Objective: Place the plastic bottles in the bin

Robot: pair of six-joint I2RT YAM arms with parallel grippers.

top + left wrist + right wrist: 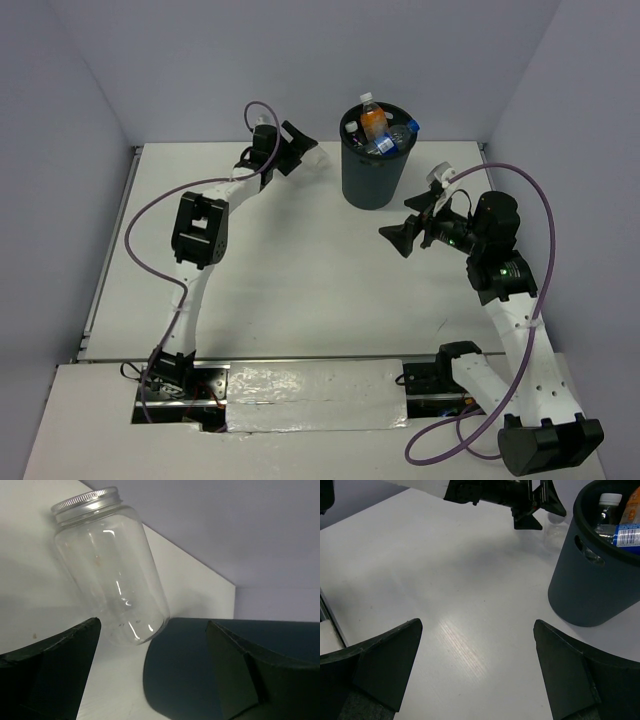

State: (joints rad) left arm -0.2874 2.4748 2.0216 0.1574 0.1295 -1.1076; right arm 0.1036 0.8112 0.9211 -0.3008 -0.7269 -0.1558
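A clear plastic bottle point(112, 575) with a silver screw cap lies tilted on the white table just beyond my left gripper point(153, 622). That gripper is open and holds nothing. Close to the bottle stands the dark grey bin point(200, 670). From above, the bin point(374, 175) stands at the back centre with several bottles in it, among them an orange bottle point(372, 122) and a blue-labelled bottle point(396, 137). The left gripper point(300, 147) is left of the bin. My right gripper point(407, 222) hangs open and empty in front of the bin point(590, 585).
The left arm point(490, 491) reaches across the back of the table. A seam and metal rail point(100, 270) run along the table's left edge. Grey walls close in the back and sides. Both arm bases point(310, 395) sit at the near edge.
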